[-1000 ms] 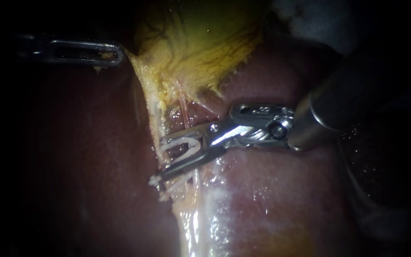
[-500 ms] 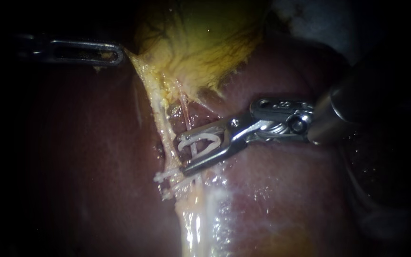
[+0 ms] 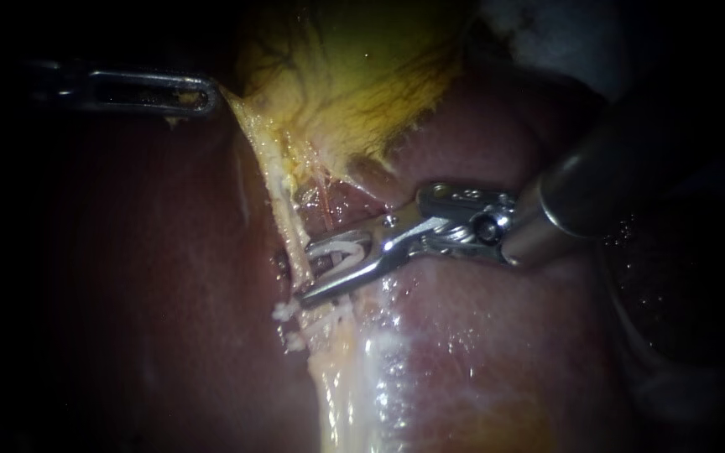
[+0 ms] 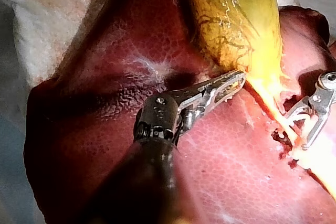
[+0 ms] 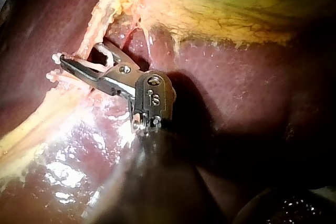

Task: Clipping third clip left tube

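Movement back toward the left tube [image 3: 283, 201] is the change. Half a second ago my right instrument [image 3: 316, 270] had pulled away to the right with its jaws wide; now it has returned and the jaws still stand open. They hold the white clip [image 3: 341, 249] open between them. The lower jaw's tip touches the tube just above the two fitted clips [image 3: 279, 312]. I cannot tell whether the tube lies fully inside the clip's legs. I judge the squeeze has not begun, so this third clip is not locked yet.

My left instrument [image 3: 199, 92] has not shifted. Its jaws are clamped together on the edge of the gallbladder [image 3: 362, 75], drawing the pale tube taut across the liver [image 3: 480, 335].
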### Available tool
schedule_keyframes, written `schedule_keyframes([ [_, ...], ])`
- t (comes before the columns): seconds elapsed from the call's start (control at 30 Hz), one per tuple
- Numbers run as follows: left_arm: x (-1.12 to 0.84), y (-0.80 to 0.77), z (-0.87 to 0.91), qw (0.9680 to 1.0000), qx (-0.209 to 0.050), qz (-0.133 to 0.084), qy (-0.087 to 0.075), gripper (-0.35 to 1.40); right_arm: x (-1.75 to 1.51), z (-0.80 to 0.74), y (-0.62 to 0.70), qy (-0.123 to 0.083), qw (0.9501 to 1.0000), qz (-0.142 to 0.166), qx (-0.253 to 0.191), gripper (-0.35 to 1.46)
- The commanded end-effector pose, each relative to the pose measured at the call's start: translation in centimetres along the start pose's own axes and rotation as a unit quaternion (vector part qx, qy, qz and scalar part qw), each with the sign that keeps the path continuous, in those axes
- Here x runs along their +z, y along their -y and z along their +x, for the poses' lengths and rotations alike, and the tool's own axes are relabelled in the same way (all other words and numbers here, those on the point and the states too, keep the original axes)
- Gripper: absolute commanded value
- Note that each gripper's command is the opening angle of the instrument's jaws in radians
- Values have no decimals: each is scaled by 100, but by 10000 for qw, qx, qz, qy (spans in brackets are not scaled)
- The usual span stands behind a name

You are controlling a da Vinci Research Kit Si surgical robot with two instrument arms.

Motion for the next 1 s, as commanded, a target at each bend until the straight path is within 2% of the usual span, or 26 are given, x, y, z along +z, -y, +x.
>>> schedule_keyframes([
  [0.03, 0, 0, 0, 10000, 0, -2, 0, -35, 4, 1, 1, -58, 10000, 60, 14, 52],
  [0.27, 0, 0, 0, 10000, 0, -2, 1, -35, 28, 6, 15, -509, 9969, 574, 184, 53],
  [0.4, 0, 0, 0, 10000, 0, -2, 0, -35, 29, 21, 23, -760, 9931, 865, 242, 53],
  [0.53, 0, 0, 0, 10000, 0, -2, 1, -35, 22, 43, 28, -1124, 9917, 511, 366, 53],
  [0.7, 0, 0, 0, 10000, 0, -2, 1, -35, 14, 64, 32, -1283, 9901, 342, 465, 52],
  [0.83, 0, 0, 0, 10000, 0, -2, 1, -35, 12, 66, 33, -1291, 9893, 311, 600, 47],
  [1.0, 0, 0, 0, 10000, 0, -3, 1, -35, 9, 61, 34, -1233, 9884, 315, 826, 28],
])
